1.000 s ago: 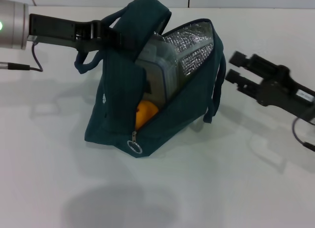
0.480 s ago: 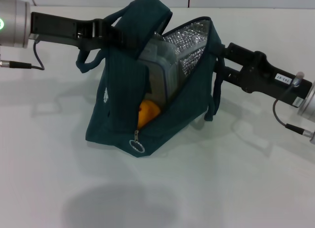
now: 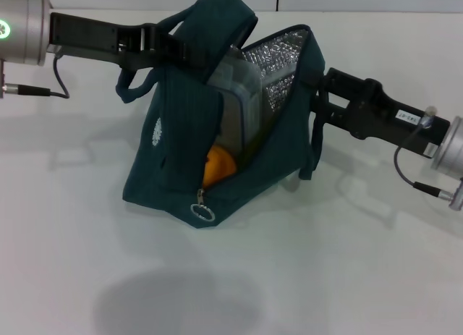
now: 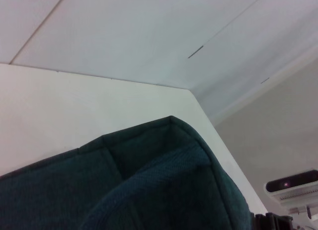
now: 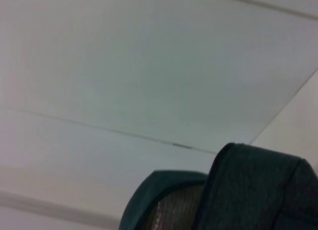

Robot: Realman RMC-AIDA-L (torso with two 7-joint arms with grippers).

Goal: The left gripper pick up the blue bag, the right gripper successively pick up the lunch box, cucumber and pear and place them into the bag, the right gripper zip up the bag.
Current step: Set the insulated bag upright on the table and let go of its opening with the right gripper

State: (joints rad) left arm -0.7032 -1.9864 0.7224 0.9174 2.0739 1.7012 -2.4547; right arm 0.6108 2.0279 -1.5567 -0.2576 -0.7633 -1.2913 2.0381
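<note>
The blue bag (image 3: 173, 147) stands open on the white table, lifted by its handle. My left gripper (image 3: 172, 50) is shut on that handle at the bag's top left. Inside, the lunch box (image 3: 235, 96) stands on edge against the silver foil lining (image 3: 278, 64). The orange pear (image 3: 218, 167) shows below it. The cucumber is hidden. The zipper ring pull (image 3: 203, 213) hangs at the bag's low front corner. My right gripper (image 3: 320, 96) is open at the bag's right rim, by the side strap. Bag fabric fills the lower part of the left wrist view (image 4: 149, 185) and shows in the right wrist view (image 5: 258, 190).
The white table (image 3: 347, 263) runs around the bag, with its far edge against a pale wall. Cables hang from both arms.
My right gripper has moved left from beside the bag up to its right rim. The left gripper has tugged the bag top slightly right and up.
</note>
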